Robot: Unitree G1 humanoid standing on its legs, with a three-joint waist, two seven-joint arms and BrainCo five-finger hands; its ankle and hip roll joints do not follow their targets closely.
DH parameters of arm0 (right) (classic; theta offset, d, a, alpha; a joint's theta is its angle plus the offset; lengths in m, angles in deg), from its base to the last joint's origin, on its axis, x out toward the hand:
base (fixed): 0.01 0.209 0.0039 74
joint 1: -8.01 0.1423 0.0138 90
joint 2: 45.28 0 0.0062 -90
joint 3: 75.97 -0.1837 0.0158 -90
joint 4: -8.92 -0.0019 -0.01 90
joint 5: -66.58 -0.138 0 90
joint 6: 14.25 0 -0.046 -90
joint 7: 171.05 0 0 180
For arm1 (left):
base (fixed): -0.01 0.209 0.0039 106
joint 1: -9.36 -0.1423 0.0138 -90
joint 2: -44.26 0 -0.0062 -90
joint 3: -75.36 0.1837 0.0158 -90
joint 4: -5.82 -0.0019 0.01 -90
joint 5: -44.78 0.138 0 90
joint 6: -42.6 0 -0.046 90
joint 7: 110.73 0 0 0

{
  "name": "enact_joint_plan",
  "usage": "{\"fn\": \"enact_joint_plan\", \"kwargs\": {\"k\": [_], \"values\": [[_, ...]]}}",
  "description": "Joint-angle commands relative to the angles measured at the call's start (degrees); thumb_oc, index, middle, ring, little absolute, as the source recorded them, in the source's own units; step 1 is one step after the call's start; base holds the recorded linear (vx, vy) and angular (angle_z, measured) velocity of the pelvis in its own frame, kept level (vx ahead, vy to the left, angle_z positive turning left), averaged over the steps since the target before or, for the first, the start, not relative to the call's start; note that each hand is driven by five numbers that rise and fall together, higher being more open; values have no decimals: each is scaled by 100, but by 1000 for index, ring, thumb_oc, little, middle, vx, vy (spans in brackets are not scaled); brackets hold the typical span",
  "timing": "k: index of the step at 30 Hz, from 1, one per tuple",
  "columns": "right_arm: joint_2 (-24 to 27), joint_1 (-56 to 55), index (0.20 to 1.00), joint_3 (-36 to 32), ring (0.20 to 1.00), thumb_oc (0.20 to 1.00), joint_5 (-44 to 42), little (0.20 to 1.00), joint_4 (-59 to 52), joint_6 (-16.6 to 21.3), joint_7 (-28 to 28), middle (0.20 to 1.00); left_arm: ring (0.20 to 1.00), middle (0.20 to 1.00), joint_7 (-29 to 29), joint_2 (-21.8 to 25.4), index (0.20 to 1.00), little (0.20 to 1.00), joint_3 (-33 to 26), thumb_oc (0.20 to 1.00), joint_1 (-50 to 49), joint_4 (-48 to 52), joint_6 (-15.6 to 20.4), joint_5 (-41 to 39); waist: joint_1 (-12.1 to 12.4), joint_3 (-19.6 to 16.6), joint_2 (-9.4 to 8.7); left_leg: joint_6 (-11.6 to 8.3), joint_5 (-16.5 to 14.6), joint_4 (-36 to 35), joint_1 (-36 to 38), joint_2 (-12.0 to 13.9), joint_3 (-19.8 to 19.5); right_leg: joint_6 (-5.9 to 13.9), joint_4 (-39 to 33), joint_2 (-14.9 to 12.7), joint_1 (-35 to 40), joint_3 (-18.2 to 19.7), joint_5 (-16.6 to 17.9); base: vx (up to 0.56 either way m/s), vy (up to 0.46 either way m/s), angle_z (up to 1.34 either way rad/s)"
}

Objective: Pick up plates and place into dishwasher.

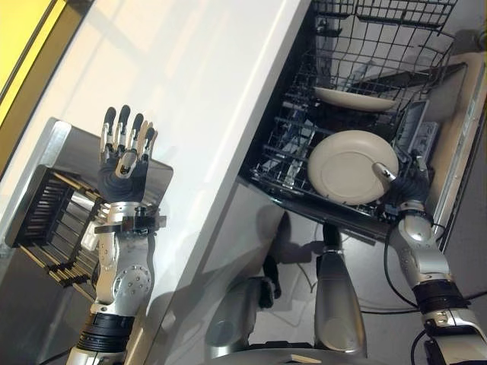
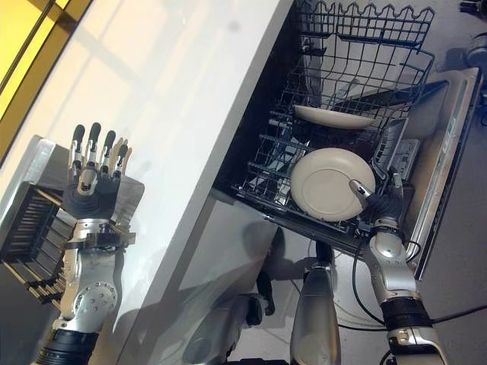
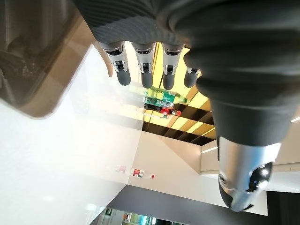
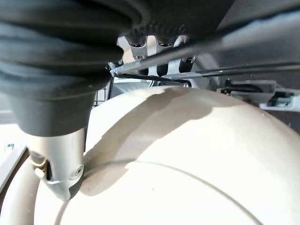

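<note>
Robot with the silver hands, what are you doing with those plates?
The robot is unloading a dishwasher. Its right hand is open at the rim of a round cream plate, thumb on its face, with the plate still in the black wire dishwasher rack. A second cream plate sits farther back in that rack. The left hand hovers open above the white countertop, holding nothing.

The plate (image 1: 346, 167) is looking smooth and a bit shiny, like cream china. The rack (image 1: 358, 76) is showing thin dark wire. The counter (image 1: 190, 99) is looking white, smooth and glossy. The drying stand (image 1: 53, 220) is shining like metal, with dark slats that are looking matt.
</note>
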Motion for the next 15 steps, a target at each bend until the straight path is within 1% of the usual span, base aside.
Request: {"fn": "enact_joint_plan", "kwargs": {"k": [1,6,9,12,15], "values": [[-659,1275,1000,953,1000,1000,-66,1000,-243,392,-615,1000,1000,1000,114,2,1000,1000,201,1000,-88,90,168,18,458,251,-285,186,-445,1279,-915,-201,-126,283,-435,-502,454,110,-105,-15,41,18],[-705,1781,1000,999,1000,1000,-360,1000,1,298,-605,1000,1000,1000,106,-43,1000,1000,302,1000,-47,41,223,-59,576,252,-69,226,-464,1288,-980,-355,-103,274,-178,-673,245,31,-137,-16,153,12],[-747,1950,1000,1059,1000,1000,-350,1000,45,122,-608,1000,1000,1000,130,-159,1000,1000,370,1000,-144,108,236,-88,653,252,97,254,-489,1260,-927,-427,-52,274,1,-832,181,2,-200,27,228,10],[-752,2115,1000,1086,1000,1000,-319,1000,5,4,-585,1000,1000,1000,111,-243,1000,1000,409,1000,-216,171,220,-129,727,252,210,280,-421,1150,-871,-522,-12,274,41,-1008,174,-22,-174,16,228,19],[-762,2338,1000,1161,1000,1000,-291,1000,-19,-83,-486,1000,1000,1000,102,-259,1000,1000,457,1000,-288,181,221,-240,850,251,343,276,-398,1075,-811,-598,-18,275,82,-1158,219,-133,-180,22,163,14]]}}
